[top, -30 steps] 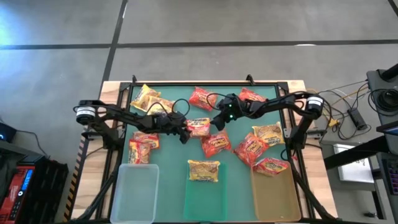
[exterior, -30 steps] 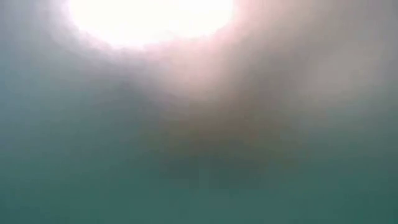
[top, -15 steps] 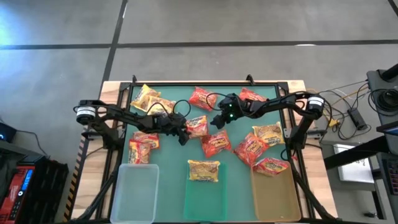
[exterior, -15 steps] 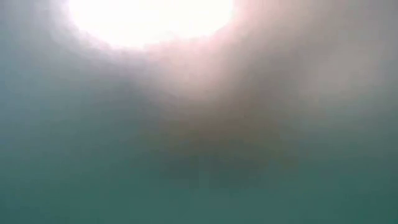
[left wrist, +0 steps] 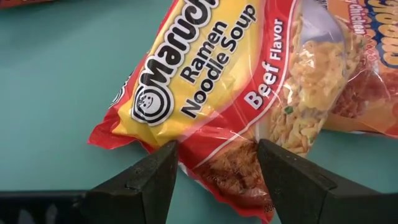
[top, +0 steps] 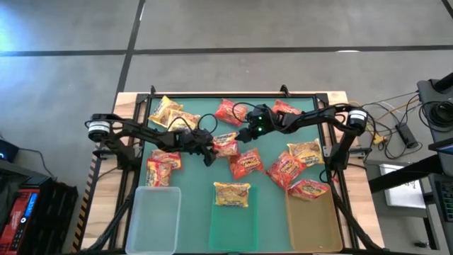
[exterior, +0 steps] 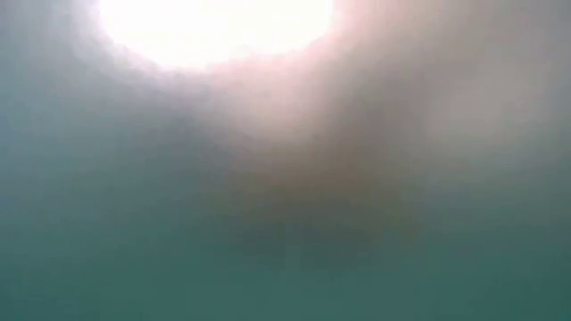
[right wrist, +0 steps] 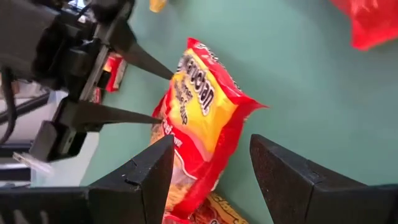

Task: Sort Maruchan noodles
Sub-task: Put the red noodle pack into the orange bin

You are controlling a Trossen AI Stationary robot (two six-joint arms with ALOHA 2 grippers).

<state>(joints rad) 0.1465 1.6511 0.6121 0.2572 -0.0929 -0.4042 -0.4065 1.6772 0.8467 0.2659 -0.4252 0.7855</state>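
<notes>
- High view: left gripper point(top: 209, 150) and right gripper point(top: 244, 134) flank one crinkly red-and-yellow plastic beef ramen packet point(top: 226, 144) mid-mat; they could collide.
- Left wrist view: fingers point(left wrist: 146, 180) spread around the packet's corner point(left wrist: 211, 155), nothing gripped; film may slip.
- Right wrist view: the right gripper's jaws stand open and empty, beside the packet.

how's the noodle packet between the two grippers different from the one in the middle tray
The beef packet lies on the mat, tilted, between the left gripper and right gripper, both open. The yellow packet lies squarer at the middle tray's far end, no gripper near it. Both are Maruchan ramen.
</notes>
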